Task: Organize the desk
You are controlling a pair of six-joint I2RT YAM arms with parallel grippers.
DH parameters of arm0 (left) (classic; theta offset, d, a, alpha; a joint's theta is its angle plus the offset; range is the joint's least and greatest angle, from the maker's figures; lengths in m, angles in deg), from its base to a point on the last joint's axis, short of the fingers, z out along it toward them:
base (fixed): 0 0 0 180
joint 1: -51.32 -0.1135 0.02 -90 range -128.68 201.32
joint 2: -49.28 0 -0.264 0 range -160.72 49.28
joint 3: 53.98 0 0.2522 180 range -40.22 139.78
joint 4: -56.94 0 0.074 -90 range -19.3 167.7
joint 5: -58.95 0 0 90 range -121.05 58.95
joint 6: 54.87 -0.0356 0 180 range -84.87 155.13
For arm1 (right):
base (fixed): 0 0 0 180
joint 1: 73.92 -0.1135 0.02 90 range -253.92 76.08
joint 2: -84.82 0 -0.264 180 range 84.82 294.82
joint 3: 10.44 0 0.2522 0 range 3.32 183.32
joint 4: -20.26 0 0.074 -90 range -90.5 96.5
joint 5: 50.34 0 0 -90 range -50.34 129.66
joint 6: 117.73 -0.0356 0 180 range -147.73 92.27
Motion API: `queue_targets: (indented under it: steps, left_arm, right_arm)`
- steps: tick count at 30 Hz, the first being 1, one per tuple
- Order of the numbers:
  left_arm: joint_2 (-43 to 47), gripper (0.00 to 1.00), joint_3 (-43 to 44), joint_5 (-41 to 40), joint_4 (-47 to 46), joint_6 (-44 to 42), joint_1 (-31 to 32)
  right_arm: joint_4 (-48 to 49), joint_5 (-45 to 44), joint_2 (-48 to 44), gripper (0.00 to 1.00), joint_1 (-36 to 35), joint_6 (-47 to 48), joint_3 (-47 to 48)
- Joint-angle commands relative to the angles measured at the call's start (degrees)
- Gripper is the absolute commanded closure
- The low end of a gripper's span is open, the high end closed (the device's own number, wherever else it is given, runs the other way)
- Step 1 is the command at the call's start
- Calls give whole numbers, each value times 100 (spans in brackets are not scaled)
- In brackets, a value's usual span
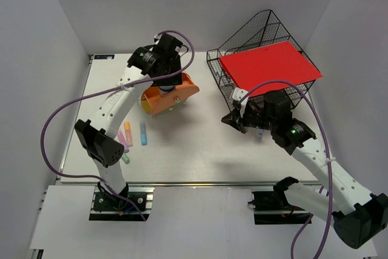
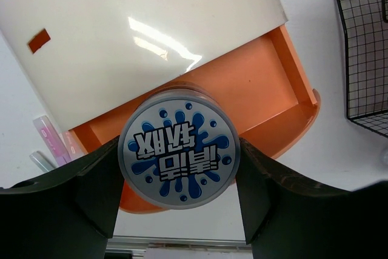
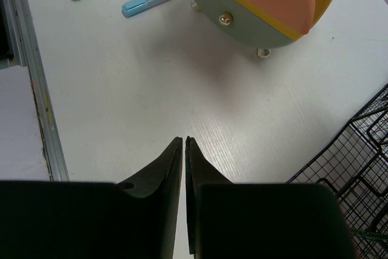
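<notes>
The white desk (image 1: 200,150) holds a cream drawer box (image 1: 167,96) at the back left, its orange drawer (image 2: 254,83) pulled open. My left gripper (image 1: 167,80) hovers over the drawer, shut on a round grey tin (image 2: 179,153) with a blue splash label, which its fingers (image 2: 91,186) grip on both sides. My right gripper (image 1: 233,119) is shut and empty, high over bare desk right of centre; its fingertips meet in the right wrist view (image 3: 183,144). The drawer box also shows in the right wrist view (image 3: 260,4).
A black wire-mesh rack (image 1: 248,28) with a red folder (image 1: 270,68) on top stands at the back right, close beside my right arm. Several pastel highlighters (image 1: 128,133) and a blue one (image 1: 143,133) lie at the left. A silver rail (image 1: 200,183) runs along the near edge.
</notes>
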Motion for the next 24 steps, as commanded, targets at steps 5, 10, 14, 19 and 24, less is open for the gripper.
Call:
queue_targets:
  steps: [5,10,14,19,24]
  left_arm:
    - [206,89,-141,-52,-285,-7,-12]
    - [206,84,-158,-43,-364,2,-12]
    - [162,83,-97,-17,-373,-7,-12]
    - [127,81,-114,-16,-382,-7,-12]
    - [153,67,-114,-17,-373,2,-12]
  right_arm:
    - [242,-20,-124,89,39,100,-41]
    - [242,-20,-124,89,39,100,-41]
    - [242,-20,-124,89,48,100,-50]
    - [242,-20,-124,89,48,100,-50]
    - [242,-11,-133,89,66,100,-59]
